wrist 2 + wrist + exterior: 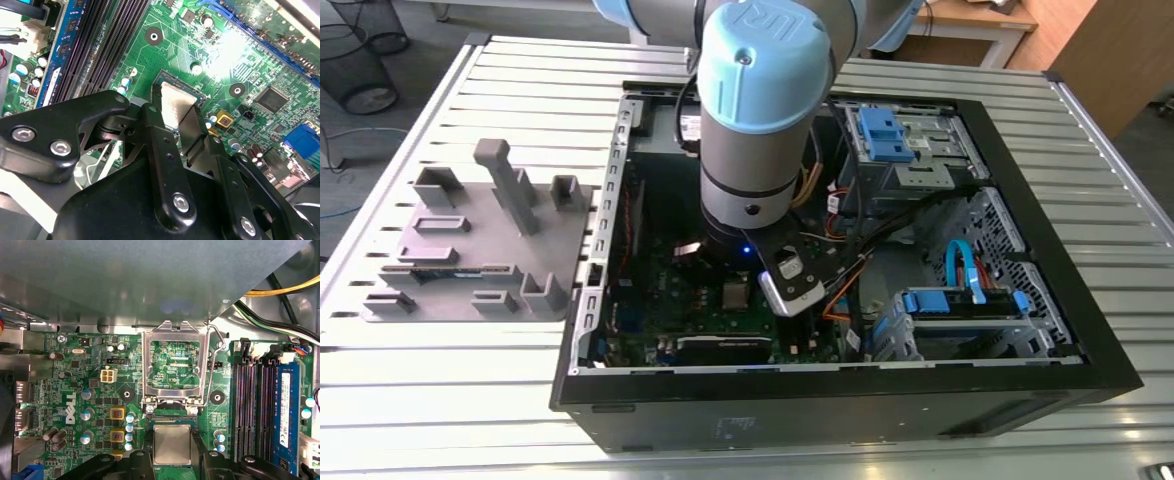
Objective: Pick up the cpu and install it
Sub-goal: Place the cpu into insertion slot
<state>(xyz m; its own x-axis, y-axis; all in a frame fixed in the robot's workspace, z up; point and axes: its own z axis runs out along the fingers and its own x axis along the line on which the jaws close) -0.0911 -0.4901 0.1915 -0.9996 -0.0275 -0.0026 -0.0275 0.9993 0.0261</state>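
Observation:
The cpu [172,444] is a small silvery square chip, and it sits right at the open socket on the green motherboard [75,405]. My gripper [172,454] is shut on it, with a black finger [141,462] pressed against each of two opposite edges. In the second wrist view the cpu [175,100] shows between the fingers [157,130] of the gripper [174,114], low over the socket's dark rim. Whether the chip rests fully in the socket I cannot tell. In the exterior view the arm [750,150] reaches straight down into the open computer case [1041,330].
The socket's silver load frame [175,362] stands flipped open beside the cpu, its wire lever [216,365] raised. Black memory slots [252,405] and a blue memory stick [285,405] lie close by. Cables [285,290] run overhead. A grey parts fixture [467,250] sits at the exterior view's left.

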